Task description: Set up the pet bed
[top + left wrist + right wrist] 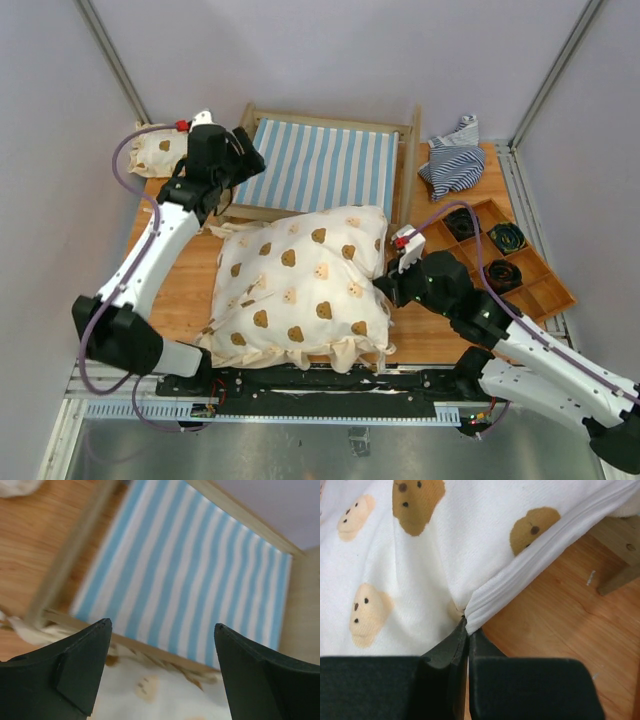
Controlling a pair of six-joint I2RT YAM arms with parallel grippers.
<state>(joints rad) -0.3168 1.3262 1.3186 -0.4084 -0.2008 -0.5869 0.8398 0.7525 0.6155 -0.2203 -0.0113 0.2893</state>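
The pet bed (320,165), a light-wood frame with a blue-and-white striped base (200,575), stands at the back middle of the table. A large cream bear-print cushion (295,290) lies in front of it, its far edge resting against the bed's near rail. My left gripper (245,160) hovers over the bed's near-left corner, jaws wide open and empty (162,625), with the cushion's far edge (150,695) below. My right gripper (385,290) is shut on the cushion's right seam (466,622). The bear fabric (420,555) bunches at its fingertips.
A small bear-print cushion (158,150) lies at the back left. A striped cloth (455,160) sits at the back right. A compartmented wooden tray (560,295) holding dark rolled items is at the right. A wooden leg of the bed (620,555) stands close to the right gripper.
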